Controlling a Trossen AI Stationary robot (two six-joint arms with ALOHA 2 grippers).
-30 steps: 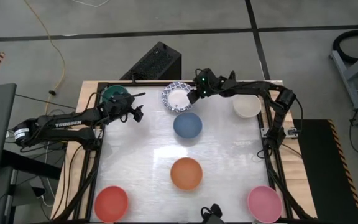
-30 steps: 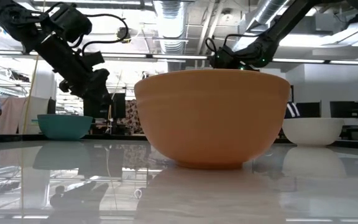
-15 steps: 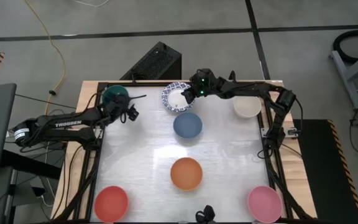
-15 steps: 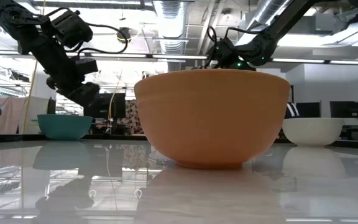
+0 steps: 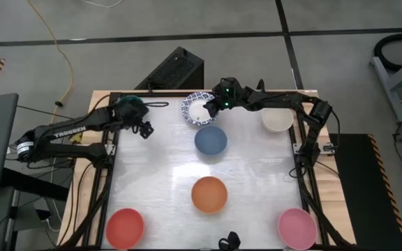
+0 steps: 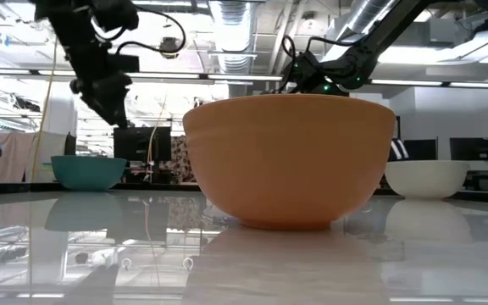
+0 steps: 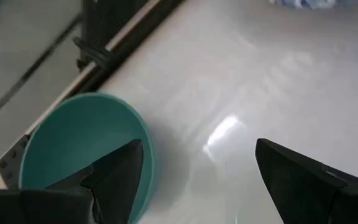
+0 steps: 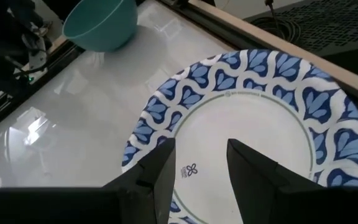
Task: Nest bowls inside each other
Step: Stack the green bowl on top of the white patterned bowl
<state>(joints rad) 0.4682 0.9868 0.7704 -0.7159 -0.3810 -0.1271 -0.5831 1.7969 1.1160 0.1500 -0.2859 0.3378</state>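
Sitting spread across the glossy pale table (image 5: 159,188), the bowls are small, round and deep-walled, with smooth matte skins; a teal bowl (image 5: 130,106) stands at the far left corner, a flat white plate with a blue leaf-patterned rim (image 5: 199,110) at the far middle, a cream bowl (image 5: 277,119) at the far right, a blue bowl (image 5: 210,140) just in front of the patterned plate, an orange bowl (image 5: 209,194) at the centre, a red bowl (image 5: 125,227) and a pink bowl (image 5: 296,227) at the near corners; none is nested in another; the tabletop mirrors the ceiling lights. The left gripper (image 5: 144,128) hangs beside the teal bowl with its dark fingers spread wide and nothing between them; since a second ago it has risen and drawn back toward that bowl. The right gripper (image 5: 212,106) sits over the patterned plate's rim, fingers part-way apart in the air above it; it has shifted slightly over that plate.
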